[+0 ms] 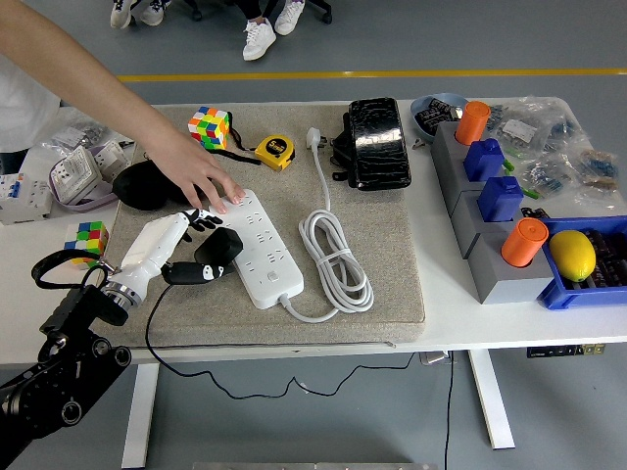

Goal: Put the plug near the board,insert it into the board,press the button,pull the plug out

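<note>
A white power strip (263, 253) lies slanted on the grey mat (392, 255), with its switch (281, 282) at the near end. My left hand (201, 251), white with black fingers, is opening to let go of a black plug (219, 245) against the strip's left edge; a thin black cable trails from it over the table's front. A person's hand (201, 176) reaches in from the top left and presses its fingertips on the strip's far end. My right arm is out of sight.
The strip's white cord (338, 257) lies coiled to its right. Behind are a Rubik's cube (210, 126), a yellow tape measure (275, 150) and a black case (376, 142). A grey rack (487, 211) and a blue bin (578, 284) with a lemon stand at the right.
</note>
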